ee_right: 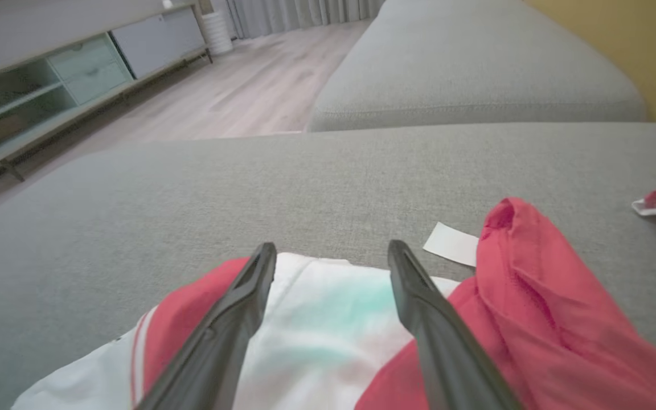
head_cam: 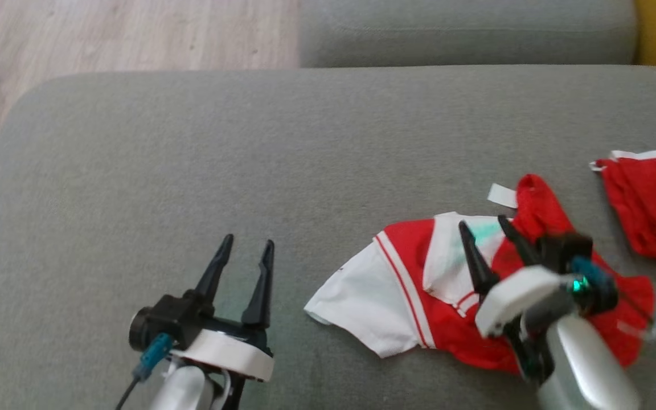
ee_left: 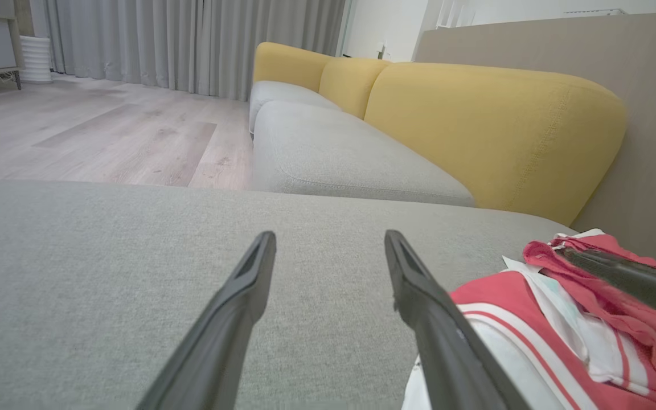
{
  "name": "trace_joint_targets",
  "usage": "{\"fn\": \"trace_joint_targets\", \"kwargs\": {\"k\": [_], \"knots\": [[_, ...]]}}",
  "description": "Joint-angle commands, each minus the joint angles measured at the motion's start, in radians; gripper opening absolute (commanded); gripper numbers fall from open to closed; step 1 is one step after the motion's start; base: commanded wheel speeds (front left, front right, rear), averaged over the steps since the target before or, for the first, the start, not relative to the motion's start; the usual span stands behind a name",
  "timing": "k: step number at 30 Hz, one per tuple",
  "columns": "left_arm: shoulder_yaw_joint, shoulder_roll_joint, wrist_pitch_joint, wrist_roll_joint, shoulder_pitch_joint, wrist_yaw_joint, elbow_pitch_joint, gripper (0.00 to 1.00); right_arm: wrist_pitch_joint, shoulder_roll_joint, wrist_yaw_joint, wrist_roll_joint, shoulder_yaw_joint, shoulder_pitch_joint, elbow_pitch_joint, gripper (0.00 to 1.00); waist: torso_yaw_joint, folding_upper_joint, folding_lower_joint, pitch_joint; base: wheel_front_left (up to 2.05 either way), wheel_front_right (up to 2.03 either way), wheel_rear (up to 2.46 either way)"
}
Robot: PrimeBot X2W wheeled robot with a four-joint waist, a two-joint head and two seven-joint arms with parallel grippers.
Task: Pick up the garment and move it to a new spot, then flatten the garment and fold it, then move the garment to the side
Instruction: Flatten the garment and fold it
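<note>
A crumpled red and white garment point(head_cam: 413, 285) lies on the grey sofa cushion point(head_cam: 248, 159) at the lower right, with a white tag point(head_cam: 502, 195) sticking out at its far edge. My right gripper point(head_cam: 483, 226) hovers over the garment's middle, open, with nothing between its fingers. The right wrist view has those fingers above the white and red cloth point(ee_right: 328, 336). My left gripper point(head_cam: 247, 244) stands open over bare cushion to the left of the garment. From the left wrist, the garment point(ee_left: 538, 330) lies just right of my right finger.
A second red and white cloth point(head_cam: 652, 199) lies at the cushion's right edge. Another grey cushion point(head_cam: 464, 34) and a yellow backrest point(ee_left: 493, 125) stand beyond. Wooden floor point(head_cam: 106, 34) lies off the far left. A low cabinet point(ee_right: 49, 85) stands across the room.
</note>
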Motion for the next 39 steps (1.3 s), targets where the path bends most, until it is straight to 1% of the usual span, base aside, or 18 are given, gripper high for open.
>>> {"fn": "trace_joint_targets", "kwargs": {"k": [1, 3, 6, 8, 10, 11, 12, 13, 19, 28, 33, 36, 39], "knots": [[0.011, 0.002, -0.009, -0.008, -0.052, -0.003, -0.024, 1.0, 0.034, -0.002, -0.001, 0.018, 0.014, -0.083, 0.018, 1.0, 0.03, 0.0, -0.0001, 0.024, 0.0, 0.0, 0.0], [-0.004, 0.002, -0.009, -0.015, -0.062, -0.004, -0.02, 1.0, 0.055, -0.002, -0.001, 0.047, 0.0, -0.13, 0.074, 1.0, 0.048, 0.0, -0.0001, 0.036, 0.0, 0.0, 0.0], [-0.023, 0.002, -0.009, -0.026, -0.074, -0.004, -0.018, 1.0, 0.105, -0.002, -0.001, 0.024, -0.03, -0.182, 0.18, 1.0, 0.072, 0.0, -0.0001, 0.048, 0.0, 0.0, 0.0], [-0.033, 0.002, -0.009, -0.032, -0.081, -0.003, -0.016, 1.0, 0.138, -0.002, -0.001, 0.035, -0.044, -0.206, 0.242, 1.0, 0.086, 0.0, -0.0001, 0.054, 0.0, 0.0, 0.0], [-0.038, 0.002, -0.009, -0.036, -0.086, -0.001, -0.014, 1.0, 0.166, -0.002, -0.001, 0.01, -0.048, -0.225, 0.293, 1.0, 0.096, 0.0, -0.0001, 0.059, 0.0, 0.0, 0.0], [-0.04, 0.002, -0.009, -0.038, -0.088, 0.0, -0.013, 1.0, 0.171, -0.002, -0.001, 0.013, -0.047, -0.232, 0.309, 0.8, 0.1, 0.0, -0.0001, 0.062, 0.0, 0.0, 0.0], [-0.04, 0.002, -0.009, -0.038, -0.088, 0.0, -0.013, 1.0, 0.171, -0.002, -0.001, 0.013, -0.047, -0.232, 0.309, 0.8, 0.1, 0.0, -0.0001, 0.062, 0.0, 0.0, 0.0], [-0.041, 0.002, -0.009, -0.04, -0.089, 0.001, -0.014, 1.0, 0.167, -0.002, -0.001, 0.018, -0.048, -0.239, 0.319, 0.0, 0.102, 0.0, -0.0001, 0.064, 0.0, 0.0, 0.0], [-0.044, 0.002, -0.009, -0.047, -0.093, 0.006, -0.015, 1.0, 0.083, -0.002, -0.001, 0.03, -0.044, -0.293, 0.333, 0.0, 0.109, 0.0, -0.0001, 0.07, 0.0, 0.0, 0.0], [-0.051, 0.002, -0.009, -0.062, -0.104, 0.014, -0.019, 1.0, -0.016, -0.002, -0.001, 0.002, -0.038, -0.398, 0.338, 0.0, 0.123, 0.0, -0.0001, 0.071, 0.0, 0.0, 0.0], [-0.024, 0.002, -0.009, -0.054, -0.094, 0.019, -0.037, 1.0, -0.126, -0.004, -0.001, -0.015, -0.02, -0.41, 0.279, 0.0, 0.105, 0.0, -0.0001, 0.041, 0.0, 0.0, 0.0], [-0.005, 0.002, -0.009, -0.046, -0.084, 0.021, -0.058, 1.0, -0.176, -0.01, -0.001, -0.028, -0.008, -0.373, 0.219, 0.0, 0.082, 0.0, -0.0001, 0.023, 0.0, 0.0, 0.0], [0.014, 0.002, -0.009, -0.037, -0.071, 0.023, -0.073, 1.0, -0.204, -0.017, -0.001, -0.034, -0.015, -0.305, 0.14, 0.0, 0.056, 0.0, -0.0001, 0.007, 0.0, 0.0, 0.0]]}}
